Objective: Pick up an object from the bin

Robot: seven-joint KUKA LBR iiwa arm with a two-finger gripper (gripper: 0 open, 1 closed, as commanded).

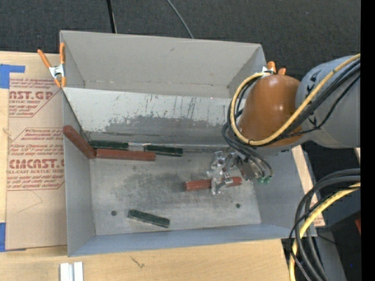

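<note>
My gripper hangs low over the right middle of the bin floor, its metal fingers pointing down. A small red-brown bar lies flat right under the fingertips, running left to right, and the fingers stand on either side of its middle. A short dark green bar lies on the floor towards the front left, well apart from the gripper.
Along the back wall lie a long red-brown strip, a second red-brown piece leaning in the left corner, and two dark green bars. The arm with its orange cover and cables looms over the bin's right side.
</note>
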